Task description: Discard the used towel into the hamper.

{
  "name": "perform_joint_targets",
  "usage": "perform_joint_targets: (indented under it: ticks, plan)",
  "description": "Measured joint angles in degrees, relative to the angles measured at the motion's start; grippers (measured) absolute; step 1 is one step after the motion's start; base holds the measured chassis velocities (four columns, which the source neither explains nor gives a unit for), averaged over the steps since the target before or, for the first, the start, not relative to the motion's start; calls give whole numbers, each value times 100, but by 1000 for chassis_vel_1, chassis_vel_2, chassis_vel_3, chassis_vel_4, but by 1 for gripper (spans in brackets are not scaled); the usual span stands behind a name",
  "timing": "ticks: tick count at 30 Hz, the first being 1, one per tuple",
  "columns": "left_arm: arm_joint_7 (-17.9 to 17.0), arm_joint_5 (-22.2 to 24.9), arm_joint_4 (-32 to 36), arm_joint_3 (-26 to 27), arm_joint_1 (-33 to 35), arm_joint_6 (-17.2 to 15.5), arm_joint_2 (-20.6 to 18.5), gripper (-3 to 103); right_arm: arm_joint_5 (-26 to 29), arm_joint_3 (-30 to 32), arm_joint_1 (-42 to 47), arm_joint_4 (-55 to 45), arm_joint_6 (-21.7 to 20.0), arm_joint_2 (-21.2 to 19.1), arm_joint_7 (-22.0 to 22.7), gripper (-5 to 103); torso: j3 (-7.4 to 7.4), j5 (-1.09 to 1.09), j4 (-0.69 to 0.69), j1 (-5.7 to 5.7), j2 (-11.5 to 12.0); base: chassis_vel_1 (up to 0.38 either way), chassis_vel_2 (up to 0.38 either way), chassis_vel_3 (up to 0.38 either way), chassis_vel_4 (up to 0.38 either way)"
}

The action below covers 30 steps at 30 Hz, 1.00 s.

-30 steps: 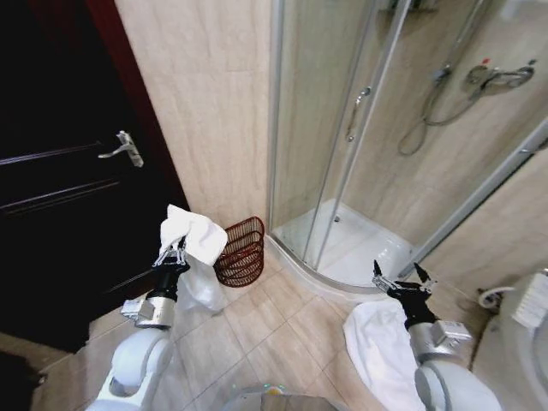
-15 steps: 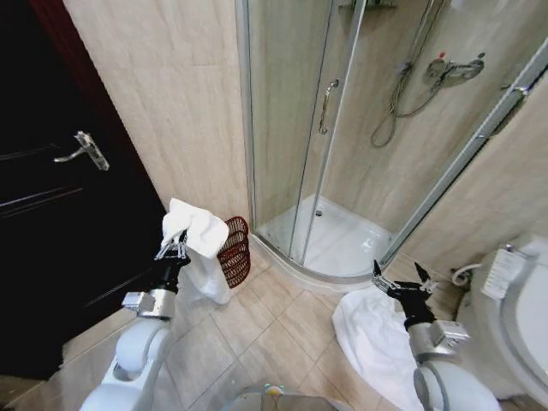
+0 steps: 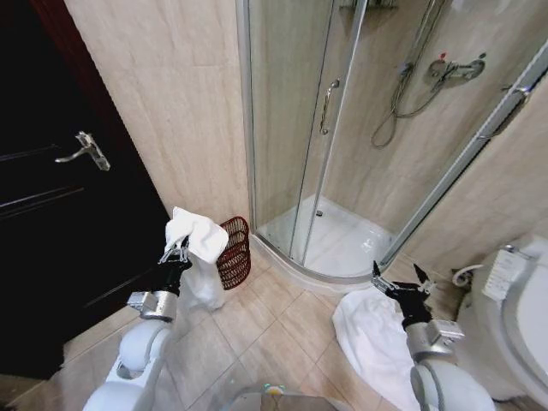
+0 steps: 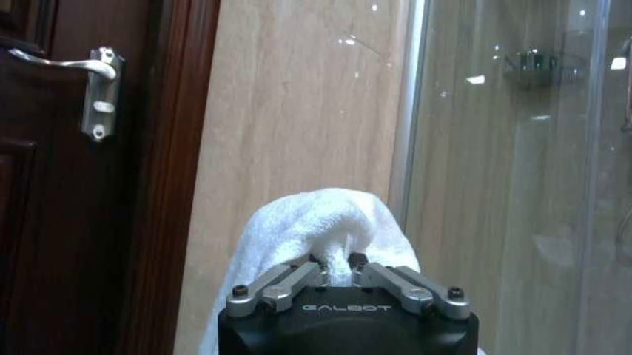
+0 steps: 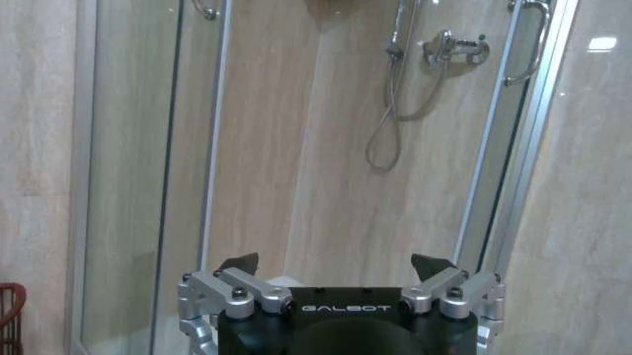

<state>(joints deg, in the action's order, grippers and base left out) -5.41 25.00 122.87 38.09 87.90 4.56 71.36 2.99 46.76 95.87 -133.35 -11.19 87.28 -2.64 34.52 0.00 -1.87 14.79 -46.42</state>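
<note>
the towel (image 3: 195,235) is white and bunched, lifted off the floor and draped over the tip of the left gripper (image 3: 175,251), with a longer fold hanging down along the arm. from the left wrist view the left gripper (image 4: 336,268) has its fingers drawn together, pinching a hump of the towel (image 4: 321,222) between them. the towel hangs just beside the hamper (image 3: 232,253), a small dark red wire basket standing on the tiled floor against the beige wall, right at the corner of the shower enclosure (image 3: 334,171). the towel overlaps the hamper's near rim as i see it, but i cannot tell whether they touch.

to the left of all this is a dark wooden door (image 3: 60,214) with a metal lever handle (image 3: 83,148). the handle (image 4: 69,74) also shows in the left wrist view.

the right gripper (image 3: 401,282) is held up well apart from the hamper, over a second white towel (image 3: 368,334) that lies spread on the floor by the shower's curved tray. its fingers stand wide apart with nothing between them, as the right wrist view shows of the right gripper (image 5: 336,265). a toilet (image 3: 518,317) sits at the far right edge.
</note>
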Motion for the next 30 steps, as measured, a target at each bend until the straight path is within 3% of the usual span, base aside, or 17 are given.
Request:
perform_joint_targets:
  ticks: [30]
  plan:
    - [-30,-343,-80,-112,-83,104,172,7,106,72,-91,167,-44,-204,-68,100,16,1,0,12,-29,30,31,30,29]
